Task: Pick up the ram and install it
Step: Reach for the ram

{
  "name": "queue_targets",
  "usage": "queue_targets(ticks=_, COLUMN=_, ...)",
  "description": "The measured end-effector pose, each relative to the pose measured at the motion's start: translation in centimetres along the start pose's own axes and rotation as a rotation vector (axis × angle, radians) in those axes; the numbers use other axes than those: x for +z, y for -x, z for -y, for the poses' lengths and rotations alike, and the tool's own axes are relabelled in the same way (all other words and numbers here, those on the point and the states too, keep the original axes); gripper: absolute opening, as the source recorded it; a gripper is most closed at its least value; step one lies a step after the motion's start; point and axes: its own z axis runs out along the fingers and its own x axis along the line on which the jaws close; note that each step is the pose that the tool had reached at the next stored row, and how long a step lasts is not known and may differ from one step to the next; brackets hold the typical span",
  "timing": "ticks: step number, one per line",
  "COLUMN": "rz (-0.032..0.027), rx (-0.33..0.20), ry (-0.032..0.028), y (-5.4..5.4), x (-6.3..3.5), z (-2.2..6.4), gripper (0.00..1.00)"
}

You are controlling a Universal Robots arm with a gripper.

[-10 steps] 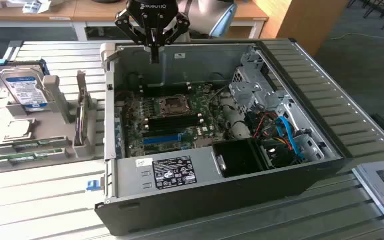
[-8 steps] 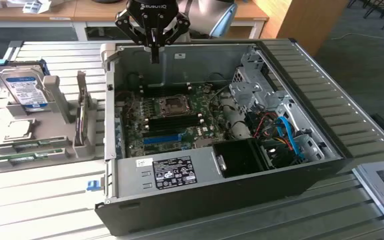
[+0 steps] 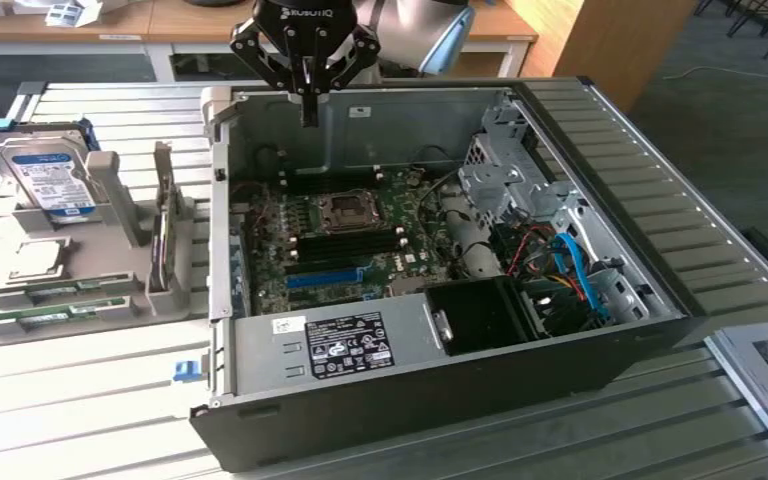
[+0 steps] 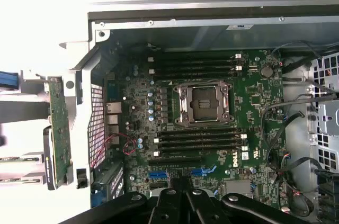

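The gripper [image 3: 308, 112], fingers drawn narrow with nothing seen between them, hangs over the open computer case [image 3: 424, 400], bare memory slots [image 4: 198, 139] beneath its tips, while the ram [image 3: 57, 290] lies well aside, stood on edge in a grey rack [image 3: 157, 305], seemingly for easy picking.

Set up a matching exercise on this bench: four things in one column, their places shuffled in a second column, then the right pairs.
Things
1. ram
2. hard drive
3. gripper
4. processor socket

Places
A. on the motherboard, between the rows of memory slots
B. upright in the grey holder beside the case
C. on edge in the grey holder's low front slots
D. over the far side of the open case

Pairs: 1-C, 2-B, 3-D, 4-A
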Motion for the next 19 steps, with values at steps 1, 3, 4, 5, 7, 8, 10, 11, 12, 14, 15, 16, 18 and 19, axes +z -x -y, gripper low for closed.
queue_targets(ticks=1, rz=0.0000, rx=0.000, ry=0.0000, y=0.0, x=0.00, z=0.00, gripper=0.10)
queue_targets(ticks=3, rz=0.0000, rx=0.000, ry=-0.0001, y=0.0, x=-0.01, z=0.00, gripper=0.10)
queue_targets(ticks=4, rz=0.0000, rx=0.000, ry=0.0000, y=-0.1, x=0.00, z=0.00, gripper=0.10)
queue_targets(ticks=5, rz=0.0000, rx=0.000, ry=0.0000, y=-0.1, x=0.00, z=0.01, gripper=0.10)
queue_targets(ticks=7, rz=-0.0001, rx=0.000, ry=0.0000, y=-0.2, x=-0.01, z=0.02, gripper=0.10)
queue_targets(ticks=8, rz=0.0000, rx=0.000, ry=-0.0001, y=-0.3, x=-0.01, z=0.02, gripper=0.10)
queue_targets(ticks=10, rz=-0.0001, rx=0.000, ry=-0.0001, y=-0.4, x=-0.01, z=0.03, gripper=0.10)
queue_targets(ticks=11, rz=-0.0001, rx=0.000, ry=0.0000, y=-0.5, x=-0.01, z=0.04, gripper=0.10)
queue_targets(ticks=12, rz=-0.0001, rx=0.000, ry=0.0000, y=-0.6, x=-0.01, z=0.04, gripper=0.10)
queue_targets(ticks=14, rz=0.0000, rx=0.000, ry=0.0000, y=-0.8, x=-0.01, z=0.06, gripper=0.10)
queue_targets(ticks=15, rz=0.0000, rx=0.000, ry=0.0000, y=-0.8, x=-0.01, z=0.06, gripper=0.10)
queue_targets(ticks=16, rz=0.0000, rx=0.000, ry=0.0000, y=-0.9, x=-0.01, z=0.07, gripper=0.10)
queue_targets(ticks=18, rz=-0.0001, rx=0.000, ry=-0.0001, y=-1.1, x=-0.02, z=0.08, gripper=0.10)
queue_targets(ticks=19, rz=-0.0001, rx=0.000, ry=-0.0001, y=-1.2, x=-0.02, z=0.09, gripper=0.10)
